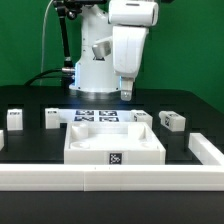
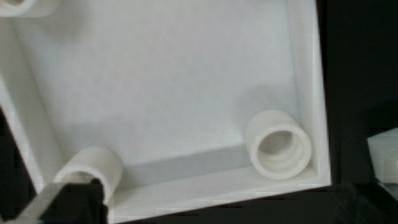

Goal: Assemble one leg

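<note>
Pincer [image 1: 127, 96] above panel [image 1: 90, 152]
Its jaws are open; a leg [image 1: 172, 121] lies on the worktop [image 1: 200, 112], lower, toward the exterior view's right.

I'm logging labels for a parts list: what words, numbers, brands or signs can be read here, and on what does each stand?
Words, numbers, brands: none readable in either view.
Signs: only black-and-white square tags, patterns rather than text, on the front wall of the white panel, on the marker board and on the leg at the exterior view's right.
The tag patterns are too small to make out.
</note>
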{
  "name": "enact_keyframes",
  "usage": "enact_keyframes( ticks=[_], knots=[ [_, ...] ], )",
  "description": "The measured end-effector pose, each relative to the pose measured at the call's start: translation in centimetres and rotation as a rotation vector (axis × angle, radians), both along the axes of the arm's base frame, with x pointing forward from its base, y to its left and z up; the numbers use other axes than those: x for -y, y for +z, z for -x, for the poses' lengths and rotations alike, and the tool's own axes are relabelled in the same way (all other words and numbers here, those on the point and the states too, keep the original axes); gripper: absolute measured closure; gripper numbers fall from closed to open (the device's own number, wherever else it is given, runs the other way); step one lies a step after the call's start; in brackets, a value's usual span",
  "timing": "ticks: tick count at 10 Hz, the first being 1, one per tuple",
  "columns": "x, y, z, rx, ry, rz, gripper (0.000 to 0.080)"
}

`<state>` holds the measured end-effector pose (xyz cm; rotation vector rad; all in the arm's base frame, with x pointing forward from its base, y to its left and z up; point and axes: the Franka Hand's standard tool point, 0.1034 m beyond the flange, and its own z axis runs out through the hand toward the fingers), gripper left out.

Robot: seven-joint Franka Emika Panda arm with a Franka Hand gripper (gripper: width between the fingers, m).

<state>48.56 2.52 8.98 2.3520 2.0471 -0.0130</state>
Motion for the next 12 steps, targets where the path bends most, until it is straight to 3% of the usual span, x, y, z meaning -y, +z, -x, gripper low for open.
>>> enact_keyframes(
  ticks=[7,9,12],
  knots=[
    [1.9,-6.6,3.2,-0.067,0.042,-0.026,0.015],
    [1.8,-7.8,3.6,-0.087,0.036,-0.03,0.015],
    [1.8,-8.2,3.7,-0.094,0.023,-0.031,0.017]
  ],
)
